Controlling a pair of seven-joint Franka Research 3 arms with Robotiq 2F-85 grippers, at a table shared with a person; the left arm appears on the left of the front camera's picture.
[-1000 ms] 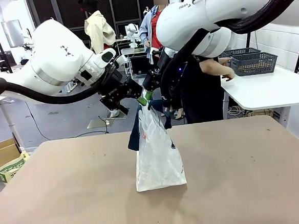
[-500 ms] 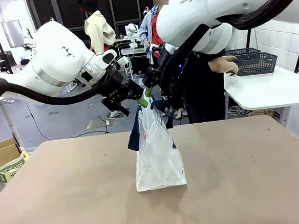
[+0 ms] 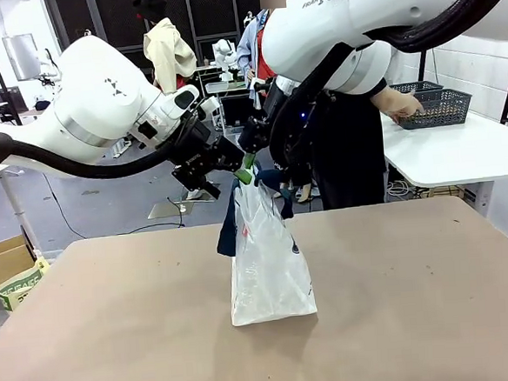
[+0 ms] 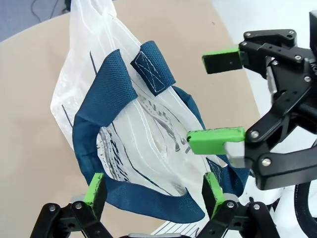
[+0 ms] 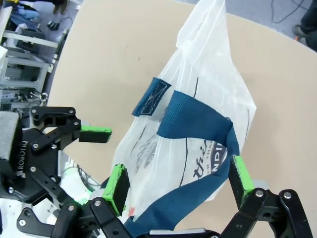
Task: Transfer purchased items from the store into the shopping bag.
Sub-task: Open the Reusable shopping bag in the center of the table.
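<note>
Shopping bag (image 3: 270,272) stands upright mid table (image 3: 116,340), mouth up, sides slack and creased. Thin clear film: judged light, floppy, slippery, likely to fold in on itself if let go. The navy strap handles (image 4: 115,87) are woven and stitched on, so they are the firm place to take hold; pinching the film itself risks a slip or a tear.

Left gripper (image 4: 153,191) hangs over the mouth, jaws spread, one strap loop lying between its pads, not pinched. Right gripper (image 5: 178,183) sits opposite, also spread wide, straddling the other strap.

Bag looks empty, though through the film it is hard to tell.

Basket (image 3: 431,106) sits well apart on the white side table (image 3: 461,154), person's hand (image 3: 400,103) at its rim.
</note>
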